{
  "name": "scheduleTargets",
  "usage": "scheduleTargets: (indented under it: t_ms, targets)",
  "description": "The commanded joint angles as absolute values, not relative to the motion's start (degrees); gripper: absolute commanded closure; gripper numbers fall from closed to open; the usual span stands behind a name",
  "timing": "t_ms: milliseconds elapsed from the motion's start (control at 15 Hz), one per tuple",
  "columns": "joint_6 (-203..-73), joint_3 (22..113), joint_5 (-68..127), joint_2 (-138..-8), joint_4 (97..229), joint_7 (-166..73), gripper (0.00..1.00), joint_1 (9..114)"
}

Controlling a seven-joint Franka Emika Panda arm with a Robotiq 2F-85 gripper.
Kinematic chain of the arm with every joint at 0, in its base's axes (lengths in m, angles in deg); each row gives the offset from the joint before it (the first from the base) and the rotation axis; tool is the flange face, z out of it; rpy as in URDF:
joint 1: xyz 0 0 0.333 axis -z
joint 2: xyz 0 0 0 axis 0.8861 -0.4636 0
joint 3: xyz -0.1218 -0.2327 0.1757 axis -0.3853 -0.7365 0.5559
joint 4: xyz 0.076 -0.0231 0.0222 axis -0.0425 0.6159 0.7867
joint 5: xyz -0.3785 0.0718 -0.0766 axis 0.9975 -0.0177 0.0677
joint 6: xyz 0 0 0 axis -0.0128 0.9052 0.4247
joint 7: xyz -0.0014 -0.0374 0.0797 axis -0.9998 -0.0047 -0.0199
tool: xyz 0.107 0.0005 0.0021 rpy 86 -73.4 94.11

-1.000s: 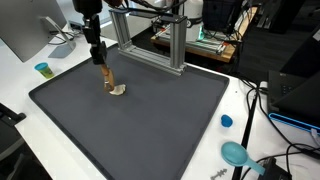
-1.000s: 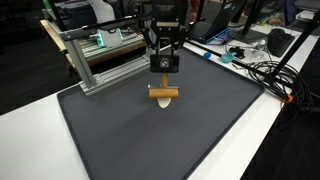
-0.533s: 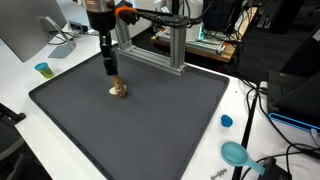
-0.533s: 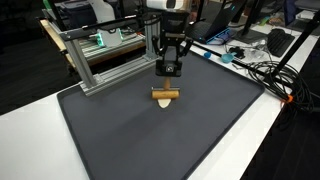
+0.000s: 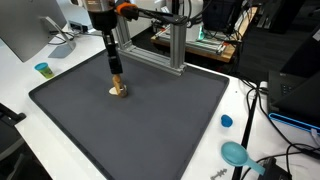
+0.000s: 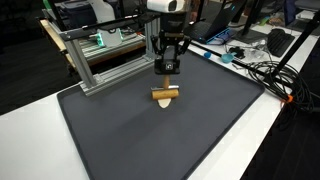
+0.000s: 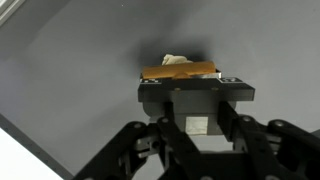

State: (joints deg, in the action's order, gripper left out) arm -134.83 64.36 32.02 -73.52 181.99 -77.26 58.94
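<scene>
Here the tool [image 6: 166, 72] holds the wooden stick [image 6: 165, 95], clenched around it.

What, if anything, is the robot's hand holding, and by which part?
The wooden stick, it seems, by its upper end: the hand holds it above the dark mat. In an exterior view no gap shows between them.

Angled exteriors; close wrist behind claw [image 7: 195, 88]
</scene>
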Motion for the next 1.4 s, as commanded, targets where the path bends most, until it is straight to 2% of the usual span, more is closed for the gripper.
scheduleTargets:
  t_ms: [0, 733, 1067, 1333]
  targets:
    - [-130.65, 65.85, 27.98, -75.52, 182.13, -71.58, 0.79, 60.85]
    - [-122.01, 65.47, 24.92, -76.11, 180.36, -68.09, 0.79, 61.81]
    - [-128.24, 65.05, 26.54, -67.31, 183.20, -54.80, 0.79, 64.25]
    - [-131.21, 66.59, 22.13, -66.53, 181.22, -40.69, 0.79, 67.01]
